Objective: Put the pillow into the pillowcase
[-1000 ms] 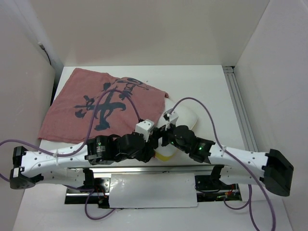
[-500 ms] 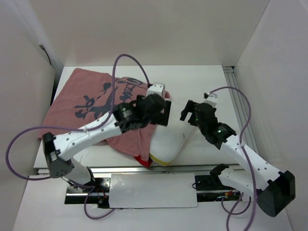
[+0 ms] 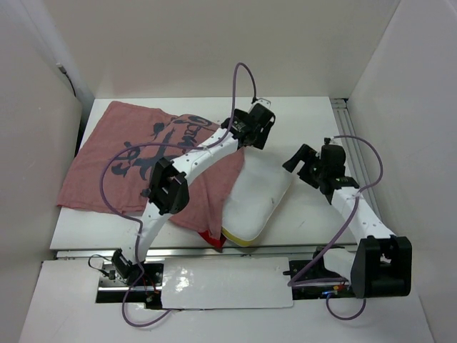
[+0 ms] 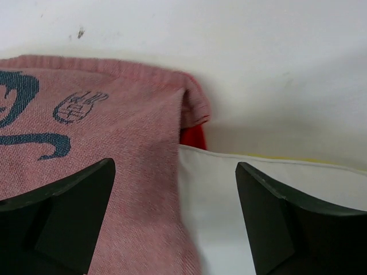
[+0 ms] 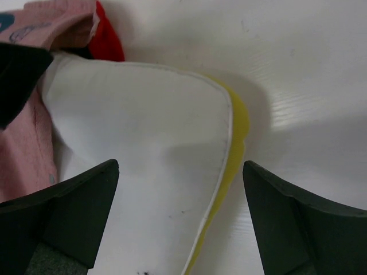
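Note:
The pink pillowcase [image 3: 136,161] with dark calligraphy lies spread over the table's left half. Its right edge drapes over the white pillow [image 3: 258,200], which sticks out to the right with a yellow seam [image 5: 237,133]. Red lining shows at the cover's mouth [image 4: 194,136] and at the front corner [image 3: 209,238]. My left gripper [image 3: 250,132] hangs open over the far end of the seam where pillowcase [image 4: 103,143] meets pillow [image 4: 258,189], holding nothing. My right gripper [image 3: 301,160] hovers open above the pillow's [image 5: 143,143] right edge, with the pink cloth [image 5: 34,137] to its left.
White walls close in the table on the left, back and right. A metal rail [image 3: 355,153] runs along the right side. A white plate [image 3: 227,282] lies between the arm bases at the front edge.
Both arms have unfolded from the front edge and reached out over the table. The left gripper has opened wide and moved to the back. The pillowcase's edge now lies over the pillow.

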Motion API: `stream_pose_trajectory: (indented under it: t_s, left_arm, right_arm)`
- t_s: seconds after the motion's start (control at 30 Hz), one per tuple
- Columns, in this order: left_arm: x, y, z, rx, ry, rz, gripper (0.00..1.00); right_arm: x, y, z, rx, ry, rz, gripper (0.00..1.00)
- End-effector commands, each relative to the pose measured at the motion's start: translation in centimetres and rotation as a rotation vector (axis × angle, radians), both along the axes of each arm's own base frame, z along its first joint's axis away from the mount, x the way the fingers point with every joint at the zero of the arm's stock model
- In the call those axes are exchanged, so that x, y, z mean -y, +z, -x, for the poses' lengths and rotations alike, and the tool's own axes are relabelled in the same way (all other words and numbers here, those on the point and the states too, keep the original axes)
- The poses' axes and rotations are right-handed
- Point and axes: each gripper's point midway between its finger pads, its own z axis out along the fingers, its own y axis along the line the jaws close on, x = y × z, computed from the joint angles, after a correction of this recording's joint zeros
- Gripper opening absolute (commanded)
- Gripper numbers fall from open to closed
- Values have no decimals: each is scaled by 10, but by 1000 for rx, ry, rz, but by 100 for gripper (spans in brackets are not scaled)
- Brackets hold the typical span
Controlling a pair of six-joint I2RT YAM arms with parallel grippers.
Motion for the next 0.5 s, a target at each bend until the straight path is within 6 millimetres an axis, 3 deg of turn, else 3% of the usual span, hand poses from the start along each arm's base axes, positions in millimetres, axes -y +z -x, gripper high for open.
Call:
stream_pose_trajectory:
  t_s: [0.0,0.07,0.17,0.23,0.3,0.37,0.4,0.47]
  left_arm:
    - [-20,5,-26,95,24,-66,97]
    - [-10,-12,-31,71,-24,-41,91]
    - [-2,-10,-41,108,-46,-43,90]
    - [3,-21,-46,122,-57,-87,79]
    - [9,-22,-44,147,-58,-115,54]
    - [8,-28,-47,150,-54,-131,41]
    - [10,-36,-46,137,-66,-131,37]
    - [8,-45,-44,120,-68,-147,40]
  right_arm:
    - [-32,16,-7,92,139,-70,95]
    - [-35,7,-6,70,145,-65,95]
    - [-42,1,-2,52,171,-58,96]
    - [-41,-8,2,21,170,-58,96]
    - [-41,-14,5,4,164,-66,96]
    - [-41,-24,12,-26,157,-73,96]
    - [-45,-22,12,-21,166,-95,96]
    - [-45,-22,12,-21,166,-95,96]
